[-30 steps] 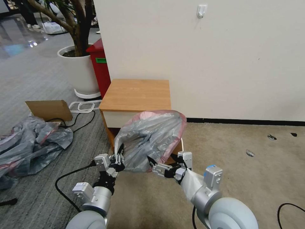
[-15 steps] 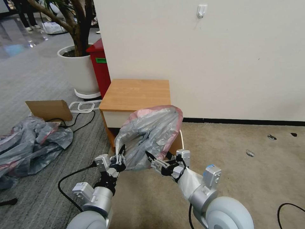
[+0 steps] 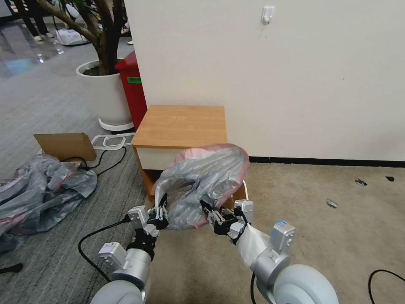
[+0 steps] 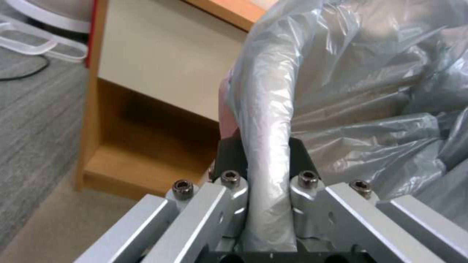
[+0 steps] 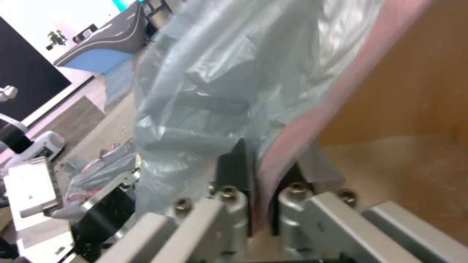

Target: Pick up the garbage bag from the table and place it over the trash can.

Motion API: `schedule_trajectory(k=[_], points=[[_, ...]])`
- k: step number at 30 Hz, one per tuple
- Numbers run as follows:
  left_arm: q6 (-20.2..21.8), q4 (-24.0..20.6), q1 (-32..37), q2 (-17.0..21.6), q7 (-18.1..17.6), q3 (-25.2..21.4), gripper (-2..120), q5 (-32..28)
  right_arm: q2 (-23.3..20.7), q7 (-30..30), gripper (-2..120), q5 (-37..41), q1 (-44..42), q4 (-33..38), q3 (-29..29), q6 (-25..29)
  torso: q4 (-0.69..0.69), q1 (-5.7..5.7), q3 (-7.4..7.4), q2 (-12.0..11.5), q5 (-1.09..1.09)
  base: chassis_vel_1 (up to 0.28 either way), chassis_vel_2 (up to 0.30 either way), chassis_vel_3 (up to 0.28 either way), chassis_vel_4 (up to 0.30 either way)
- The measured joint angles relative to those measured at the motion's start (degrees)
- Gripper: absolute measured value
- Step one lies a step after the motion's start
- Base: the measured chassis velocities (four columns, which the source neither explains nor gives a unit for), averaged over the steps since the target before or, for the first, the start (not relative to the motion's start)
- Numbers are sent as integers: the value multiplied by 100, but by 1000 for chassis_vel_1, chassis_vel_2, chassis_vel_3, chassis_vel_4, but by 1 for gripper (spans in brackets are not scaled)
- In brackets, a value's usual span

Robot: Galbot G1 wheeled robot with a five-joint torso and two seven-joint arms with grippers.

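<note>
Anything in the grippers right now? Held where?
Both hold the garbage bag. Left gripper is shut on a bunched grey fold at its left edge; right gripper is shut on the pink rim band.

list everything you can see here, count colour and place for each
thin translucent grey garbage bag with pink rim: one, held open in front of the nightstand
light-brown wooden nightstand with white drawer front: one, against the wall
tall red bin with green label: one, left of the nightstand
white plant pot holding a tree: one, beside the red bin
brown cardboard piece: one, on the grey carpet at left
heap of grey and pink plastic bags: one, far left floor
white wall hook: one, high on the wall
left gripper: shut on the bag's edge
right gripper: shut on the pink rim
</note>
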Motion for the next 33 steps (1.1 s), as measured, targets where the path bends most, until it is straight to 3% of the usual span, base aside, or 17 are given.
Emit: schedule_trajectory(k=[7,14,25,33], points=[[113,-3,-36,-28,-231,-106,6,-389,-94,-7,0,2,-129,182,178,-13,0,0,0,0,0,0,0,0,0],[347,-55,-131,-17,-456,-454,6,-1148,-237,-149,0,136,-492,348,612,-14,0,0,0,0,0,0,0,0,0],[433,-78,-147,-5,-499,-532,5,-1287,-199,-416,0,197,-583,353,946,-71,0,0,0,0,0,0,0,0,0],[490,-69,-215,10,-612,-524,5,-1316,-213,-925,27,147,-722,435,1297,-25,0,0,0,0,0,0,0,0,0]])
